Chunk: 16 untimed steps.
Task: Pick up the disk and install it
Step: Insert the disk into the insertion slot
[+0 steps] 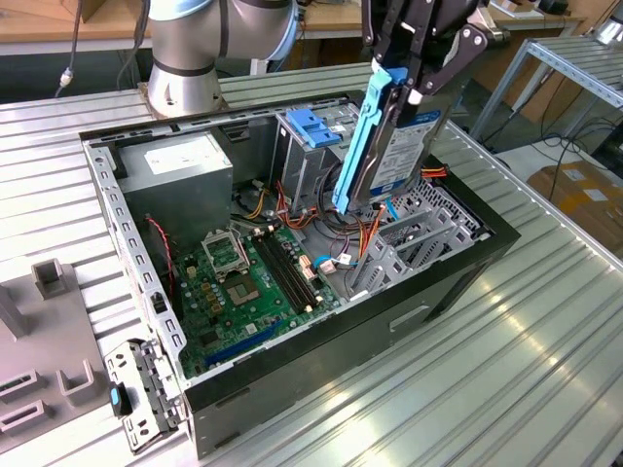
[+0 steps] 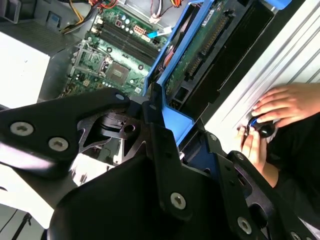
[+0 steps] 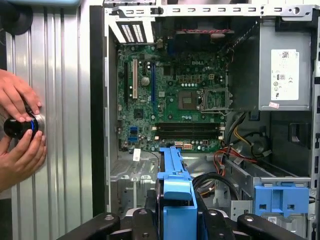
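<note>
Holding the disk on edge over the open case

Gripper (image 1: 407, 78) clamped on the upper end of the disk (image 1: 397, 156), black fingers pressed on either side of it. Disk hangs steeply tilted, nearly upright, blue rail toward the exterior view's left, labelled silver face toward the right. Its lower end is over the cables (image 1: 355, 238), between the cage (image 1: 297, 161) and the perforated bay (image 1: 433, 219); cannot tell whether it touches anything there. Disk not seated in any bay.

In the second wrist view the disk (image 2: 200, 55) shows its green circuit side, blue rail along one edge, with the gripper (image 2: 167, 117) closed on its near end. In the first wrist view the disk (image 3: 175, 175) is seen edge-on as a blue strip running out from the gripper (image 3: 177, 220) toward the motherboard (image 3: 175, 95).

Case (image 1: 458, 282) lies on its side on a ribbed metal table (image 1: 506, 389), side panel off. Inside: motherboard, grey power supply (image 1: 185, 165) at the exterior view's left, cage topped by a blue latch (image 1: 313, 126).

Beside the case, on the table, one hand (image 3: 17, 95) and a second hand (image 3: 22, 157) of a person close around a small dark round object (image 3: 19, 127). Grey fixture (image 1: 49, 282) stands at the exterior view's left edge.
</note>
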Each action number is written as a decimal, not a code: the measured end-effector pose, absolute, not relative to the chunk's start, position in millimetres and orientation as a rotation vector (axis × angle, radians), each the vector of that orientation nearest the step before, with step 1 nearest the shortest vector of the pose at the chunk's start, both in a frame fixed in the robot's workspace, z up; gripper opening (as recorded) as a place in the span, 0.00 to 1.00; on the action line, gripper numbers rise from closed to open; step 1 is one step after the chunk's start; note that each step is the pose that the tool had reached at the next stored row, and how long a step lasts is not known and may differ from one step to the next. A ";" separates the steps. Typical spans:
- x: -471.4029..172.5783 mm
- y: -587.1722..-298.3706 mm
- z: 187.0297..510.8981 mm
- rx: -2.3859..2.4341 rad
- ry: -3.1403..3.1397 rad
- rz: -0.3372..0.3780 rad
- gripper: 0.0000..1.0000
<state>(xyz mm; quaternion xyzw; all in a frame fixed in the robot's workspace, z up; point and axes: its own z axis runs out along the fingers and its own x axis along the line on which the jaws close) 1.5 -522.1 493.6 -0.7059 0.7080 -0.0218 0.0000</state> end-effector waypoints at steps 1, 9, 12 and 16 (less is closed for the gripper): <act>3.5 -523.7 492.4 -2.218 2.224 -0.068 0.37; 17.6 -540.2 481.3 -2.217 2.224 -0.069 0.37; 25.1 -545.3 477.6 -2.217 2.224 -0.069 0.37; 41.6 -548.1 473.8 -2.217 2.224 -0.069 0.37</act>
